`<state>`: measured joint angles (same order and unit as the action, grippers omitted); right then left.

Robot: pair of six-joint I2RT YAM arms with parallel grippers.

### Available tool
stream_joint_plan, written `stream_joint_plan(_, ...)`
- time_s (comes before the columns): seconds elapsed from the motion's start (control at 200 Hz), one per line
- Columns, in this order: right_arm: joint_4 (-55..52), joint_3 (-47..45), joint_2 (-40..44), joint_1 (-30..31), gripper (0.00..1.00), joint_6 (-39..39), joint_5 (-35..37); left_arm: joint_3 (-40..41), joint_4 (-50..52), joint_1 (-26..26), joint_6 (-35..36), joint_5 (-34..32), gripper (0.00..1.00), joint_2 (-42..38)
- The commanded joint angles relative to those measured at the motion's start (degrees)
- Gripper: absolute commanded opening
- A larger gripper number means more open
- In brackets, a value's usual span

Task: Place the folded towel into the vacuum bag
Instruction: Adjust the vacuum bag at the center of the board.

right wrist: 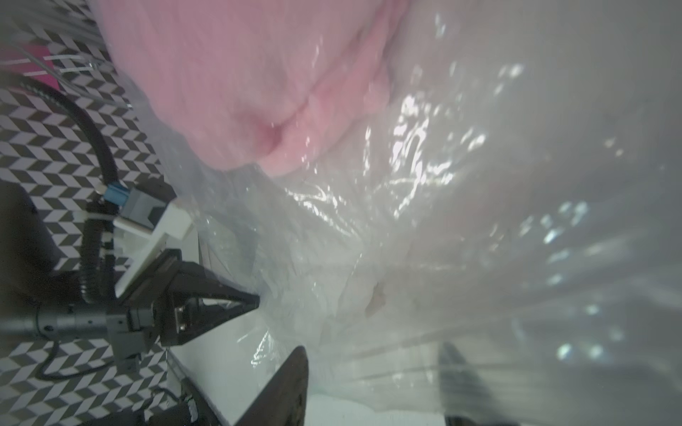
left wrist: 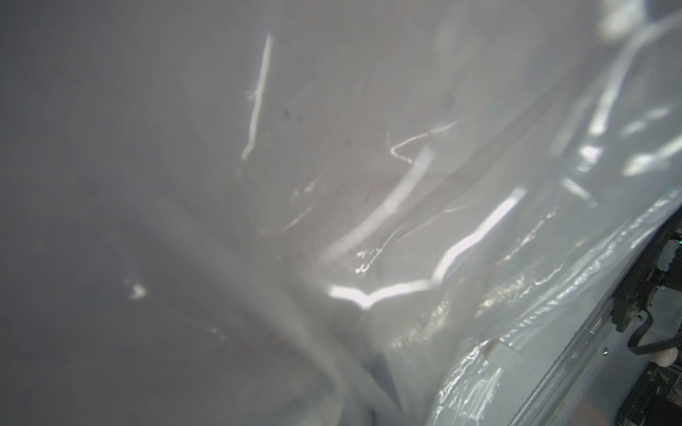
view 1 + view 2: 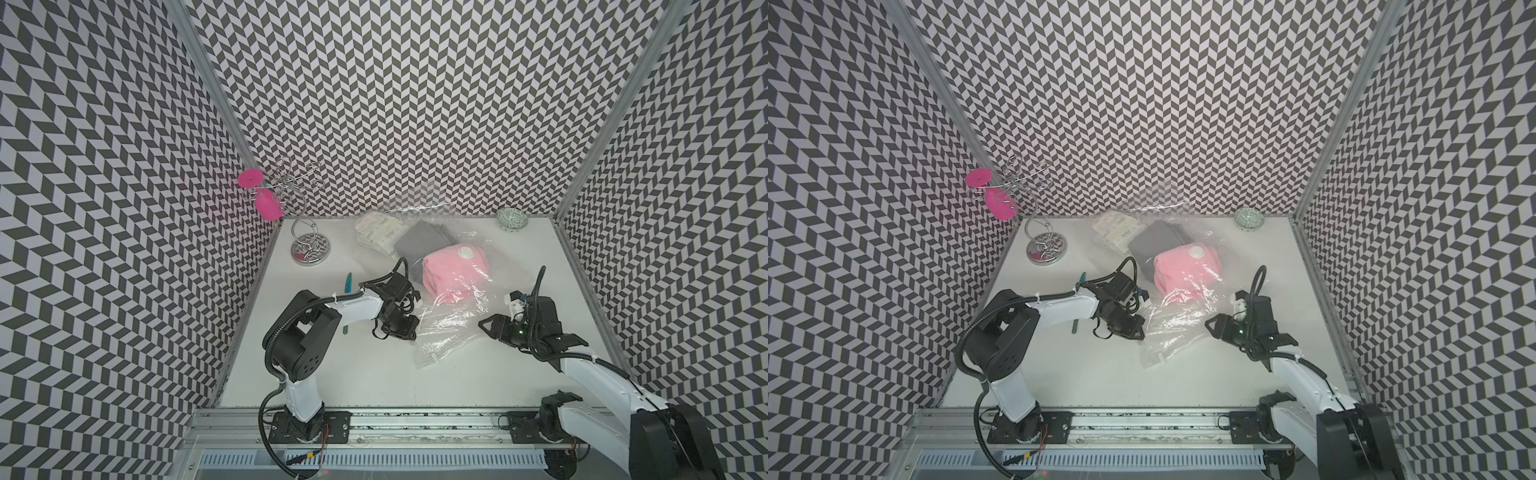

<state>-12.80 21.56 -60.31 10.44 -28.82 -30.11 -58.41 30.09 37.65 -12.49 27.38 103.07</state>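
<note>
My left jaws are pinched shut on one edge of the large, clear, crinkly plastic vacuum bag (image 3: 453, 328). My right jaws stand apart at the bag's other side, one finger (image 1: 291, 383) bare and the other veiled by film, closed on nothing. The folded pink towel (image 3: 449, 272) lies inside the bag, under its round white valve cap (image 3: 466, 252), on the white table (image 3: 353, 374).

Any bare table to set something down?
Table: near strip between left arm and right arm is bare; also back-right patch beside bowl. Crowded: vacuum bag with pink towel mid-back, wire stand back left.
</note>
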Motion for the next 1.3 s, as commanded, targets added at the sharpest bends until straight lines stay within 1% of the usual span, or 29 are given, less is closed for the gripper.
stream_joint_plan(0.0, -4.7, 1.1, -2.6, 2.5, 0.54, 3.8, -6.0, -0.9, 0.8, 0.8, 0.3, 0.0, 0.0, 0.5)
stream_joint_plan(0.09, -1.5, -0.3, -2.4, 4.3, 0.53, 3.3, -9.5, -0.7, 0.8, 0.8, 0.3, 0.0, 0.0, 0.3)
stream_joint_plan(0.175, 4.1, -1.9, -0.5, 5.2, 0.55, 1.7, -13.0, -0.3, 0.4, 1.0, 0.3, 0.0, 0.0, 0.1)
stream_joint_plan(0.28, 9.3, -2.8, -0.6, 5.2, 0.57, 0.0, -14.6, -0.2, 0.4, 1.4, 0.2, -0.2, 0.0, 0.0)
stream_joint_plan(0.355, 12.0, -3.3, -3.0, 5.2, 0.57, -1.3, -15.1, -0.5, 0.5, 1.6, 0.3, -0.5, 0.0, -0.1)
stream_joint_plan(0.451, 11.5, -2.8, -8.0, 5.2, 0.57, -0.4, -15.6, -0.9, 0.9, 1.7, 0.5, -0.8, 0.0, -0.2)
stream_joint_plan(0.556, 16.1, -3.9, -12.1, 5.2, 0.57, -1.3, -18.4, -1.0, 0.9, 1.7, 0.5, -0.8, 0.0, -0.1)
stream_joint_plan(0.726, 20.1, -3.7, -14.2, 5.2, 0.55, -1.9, -18.1, -0.9, 0.9, 1.8, 0.4, -1.2, 0.0, -0.4)
stream_joint_plan(0.801, 22.0, -3.1, -14.1, 5.1, 0.52, -2.6, -16.0, -0.6, 0.9, 1.8, 0.3, -1.4, 0.0, -0.5)
stream_joint_plan(0.856, 24.0, -3.1, -14.2, 4.8, 0.49, -3.7, -15.2, -0.4, 0.9, 1.8, 0.3, -1.5, 0.0, -0.6)
stream_joint_plan(0.951, 26.0, -2.8, -15.2, 4.3, 0.41, -5.2, -14.9, -0.1, 0.7, 1.8, 0.2, -1.7, 0.0, -0.7)
stream_joint_plan(1.026, 26.6, -2.8, -15.8, 4.2, 0.32, -5.7, -15.0, 0.0, 0.6, 1.8, 0.1, -1.6, 0.0, -0.8)
stream_joint_plan(1.086, 26.2, -3.0, -15.6, 4.1, 0.21, -5.9, -14.6, 0.0, 0.5, 1.8, 0.1, -1.5, 0.0, -0.8)
stream_joint_plan(1.151, 25.8, -3.6, -15.0, 3.7, 0.13, -6.1, -13.7, -0.3, 0.5, 1.8, 0.1, -1.7, 0.0, -0.7)
stream_joint_plan(1.202, 26.0, -4.2, -14.5, 3.0, 0.08, -6.3, -13.2, -0.5, 0.4, 1.8, 0.1, -1.5, 0.0, -0.7)
stream_joint_plan(1.297, 25.7, -4.9, -13.3, 1.8, 0.01, -6.5, -11.5, -1.1, -0.2, 1.7, 0.2, -0.3, 0.0, -1.0)
